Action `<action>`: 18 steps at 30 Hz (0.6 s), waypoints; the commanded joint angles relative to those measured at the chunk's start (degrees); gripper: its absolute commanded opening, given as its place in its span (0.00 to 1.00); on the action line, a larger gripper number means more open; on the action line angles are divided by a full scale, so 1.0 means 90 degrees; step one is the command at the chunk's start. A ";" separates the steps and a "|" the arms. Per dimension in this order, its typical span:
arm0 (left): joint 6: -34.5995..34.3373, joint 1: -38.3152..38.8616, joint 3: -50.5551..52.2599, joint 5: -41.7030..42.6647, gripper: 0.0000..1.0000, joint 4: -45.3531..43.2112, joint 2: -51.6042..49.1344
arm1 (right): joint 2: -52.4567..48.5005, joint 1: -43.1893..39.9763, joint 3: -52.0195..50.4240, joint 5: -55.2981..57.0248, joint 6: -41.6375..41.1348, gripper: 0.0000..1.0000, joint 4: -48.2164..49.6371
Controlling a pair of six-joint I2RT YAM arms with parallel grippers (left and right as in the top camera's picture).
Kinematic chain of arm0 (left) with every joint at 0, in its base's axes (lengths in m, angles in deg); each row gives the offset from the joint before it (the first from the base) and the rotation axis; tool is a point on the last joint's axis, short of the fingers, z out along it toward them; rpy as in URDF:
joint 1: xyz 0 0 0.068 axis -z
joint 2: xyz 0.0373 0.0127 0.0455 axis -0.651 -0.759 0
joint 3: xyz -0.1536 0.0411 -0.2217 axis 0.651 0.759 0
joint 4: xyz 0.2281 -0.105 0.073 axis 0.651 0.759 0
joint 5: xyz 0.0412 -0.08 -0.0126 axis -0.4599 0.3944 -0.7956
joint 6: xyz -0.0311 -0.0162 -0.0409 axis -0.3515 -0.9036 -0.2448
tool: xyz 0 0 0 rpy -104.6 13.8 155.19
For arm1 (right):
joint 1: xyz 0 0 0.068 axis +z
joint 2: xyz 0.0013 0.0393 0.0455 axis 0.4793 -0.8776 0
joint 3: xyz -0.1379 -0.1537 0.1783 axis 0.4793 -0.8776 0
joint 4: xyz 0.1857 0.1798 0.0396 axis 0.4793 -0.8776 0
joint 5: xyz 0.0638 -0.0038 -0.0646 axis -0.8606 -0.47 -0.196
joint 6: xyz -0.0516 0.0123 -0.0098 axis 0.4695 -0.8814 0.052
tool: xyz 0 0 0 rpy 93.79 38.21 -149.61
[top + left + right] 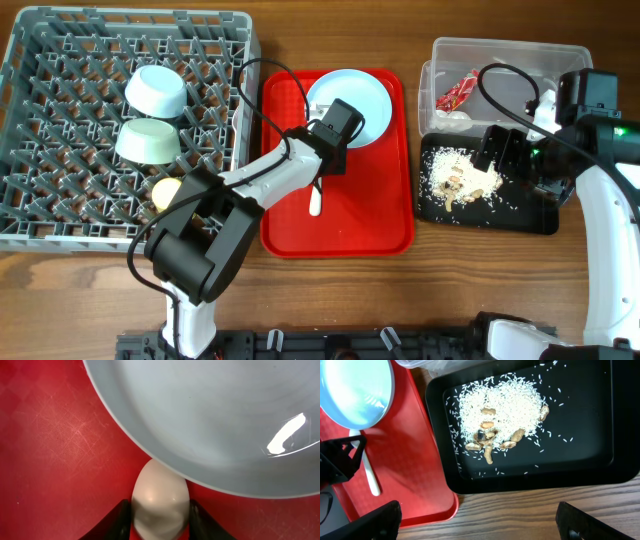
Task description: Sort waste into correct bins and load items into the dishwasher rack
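Note:
My left gripper (322,160) is on the red serving tray, part open around the bowl end of the white spoon (160,500), which lies just below the pale-blue plate (352,100); the spoon's handle (316,203) points toward the front. My right gripper (480,525) is open and empty above the black tray (530,215), which holds the rice-like leftovers (455,180). The clear tub (510,55) holds the red wrapper (460,92) and the white scrap (456,118). The grey rack (60,60) holds the pale-blue bowl (155,90), the light-green bowl (148,140) and the yellow cup (165,192). The fork is out of view.
The red serving tray (370,225) sits between the rack and the bins, its right edge close to the black tray (600,455). Bare wooden table (440,300) lies in front. Black cables loop over the left arm and the clear tub.

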State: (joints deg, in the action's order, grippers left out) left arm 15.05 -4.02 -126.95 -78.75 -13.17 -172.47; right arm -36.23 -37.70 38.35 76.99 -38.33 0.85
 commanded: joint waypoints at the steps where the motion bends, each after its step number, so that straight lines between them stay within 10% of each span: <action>1: 0.0010 -0.0012 0.0058 -0.0015 0.34 0.0102 -0.0243 | 0.0129 -0.0015 0.0053 0.0112 0.0104 1.00 -0.0024; 18: 0.0512 -0.0015 0.0036 -0.0022 0.30 0.0928 0.1095 | 0.0129 -0.0015 0.0053 0.0112 0.0102 1.00 -0.0024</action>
State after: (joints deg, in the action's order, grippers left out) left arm 15.75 -4.02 -126.60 -78.75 -6.35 -168.74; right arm -36.23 -37.70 38.35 76.99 -38.33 0.72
